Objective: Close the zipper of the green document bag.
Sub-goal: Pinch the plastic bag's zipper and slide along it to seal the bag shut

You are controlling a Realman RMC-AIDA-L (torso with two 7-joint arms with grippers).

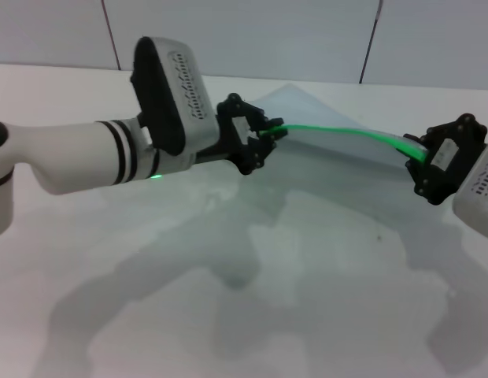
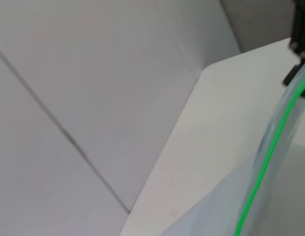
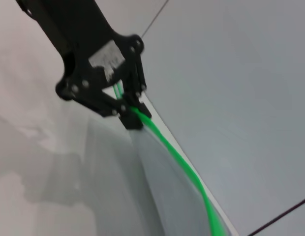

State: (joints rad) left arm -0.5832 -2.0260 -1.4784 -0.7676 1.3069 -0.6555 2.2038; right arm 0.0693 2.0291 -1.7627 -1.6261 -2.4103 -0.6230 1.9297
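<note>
The green document bag (image 1: 338,167) is a pale translucent pouch held up off the white table between both grippers. Its zipper (image 1: 338,131) is a bright green strip along the top edge, arching slightly between them. My left gripper (image 1: 269,132) is shut on the strip's left end; the right wrist view shows it (image 3: 129,109) pinching the zipper (image 3: 177,152). At the strip's right end, my right gripper (image 1: 421,161) is shut on the bag's edge. The left wrist view shows the zipper (image 2: 270,152) running to the right gripper's fingers (image 2: 291,76). I cannot make out the slider tab.
The white table (image 1: 228,315) carries only the shadows of the arms and bag. Grey wall panels (image 1: 244,35) stand close behind the table's far edge. The left forearm (image 1: 79,157) reaches in low over the table from the left.
</note>
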